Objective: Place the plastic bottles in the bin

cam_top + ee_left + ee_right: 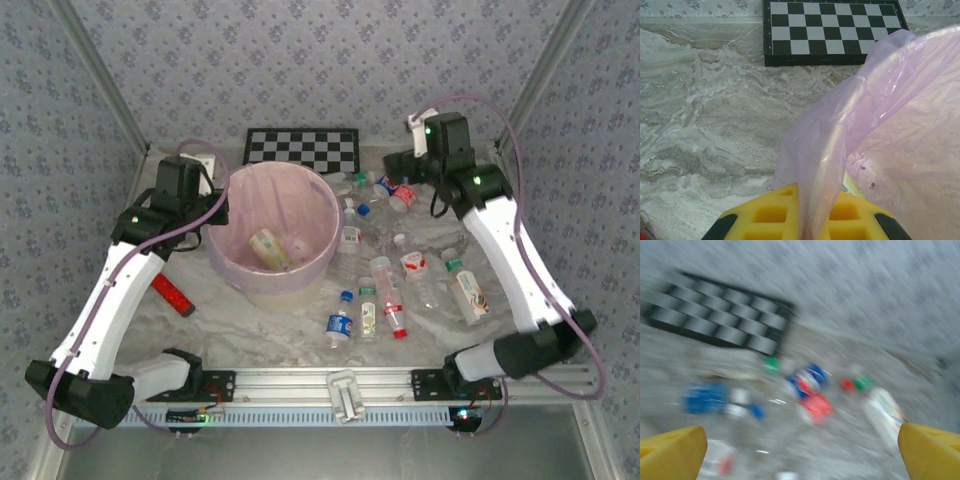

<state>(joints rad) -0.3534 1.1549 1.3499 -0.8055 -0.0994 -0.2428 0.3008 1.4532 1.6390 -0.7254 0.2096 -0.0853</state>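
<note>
Plastic bottles (385,295) lie scattered right of the bin (270,290), with 1 pale bottle (270,248) inside. The left gripper (812,212) pinches the pink bag (880,115) at the rim. Farther back, the right gripper (800,452) gapes wide over blurred, probably capped, bottles.

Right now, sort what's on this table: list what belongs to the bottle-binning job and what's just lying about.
Job: plastic bottles scattered right of the bin; one bottle already inside it; the bin itself, its pink liner pinched by the left gripper.
Lying about: checkerboard behind the bin; flat red bar to its left.
</note>
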